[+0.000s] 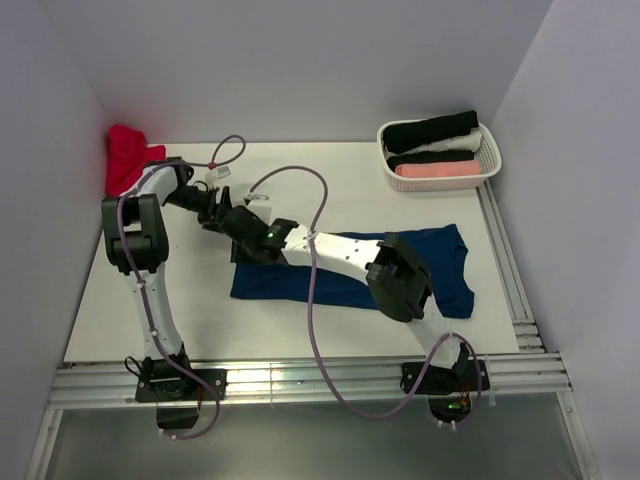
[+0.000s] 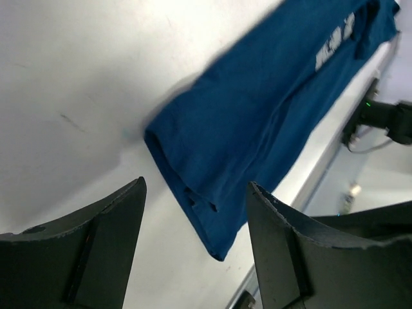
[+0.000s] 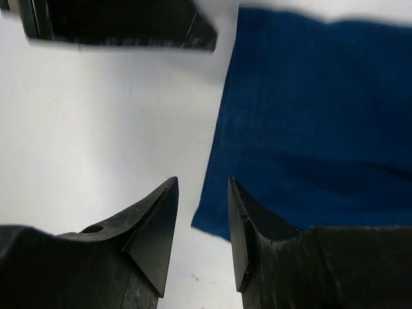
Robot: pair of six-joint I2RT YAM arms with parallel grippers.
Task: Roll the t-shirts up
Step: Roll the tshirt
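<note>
1. Progress, done: at the far right of the table (image 1: 300,180) a white basket (image 1: 490,160) holds four finished rolls lying side by side, two black rolls (image 1: 430,130), a white roll (image 1: 440,155) and a pink roll (image 1: 435,170).
2. Progress, in hand: the navy t-shirt (image 1: 300,285) lies flat across the middle of the table as a long band running left to right; a sleeve spreads at its right end; the left wrist view shows doubled layers at its left end and a pale print (image 2: 335,42) further along; no turn of a roll shows yet, so by my judgement the rolling of this shirt has not begun.
3. Progress, left: a red t-shirt (image 1: 125,155) sits bunched in the far left corner, not rolled.
4. Left arm: it rises from its base at the near edge, bends and reaches right towards the shirt's left end; the left gripper (image 2: 196,187) hangs above that end with its fingers wide apart and nothing between them.
5. Right arm: its elbow stands over the right half of the shirt and the forearm stretches left along it; the right gripper (image 3: 203,181) hovers over the shirt's left corner; its fingers stand moderately apart, gripping nothing.
</note>
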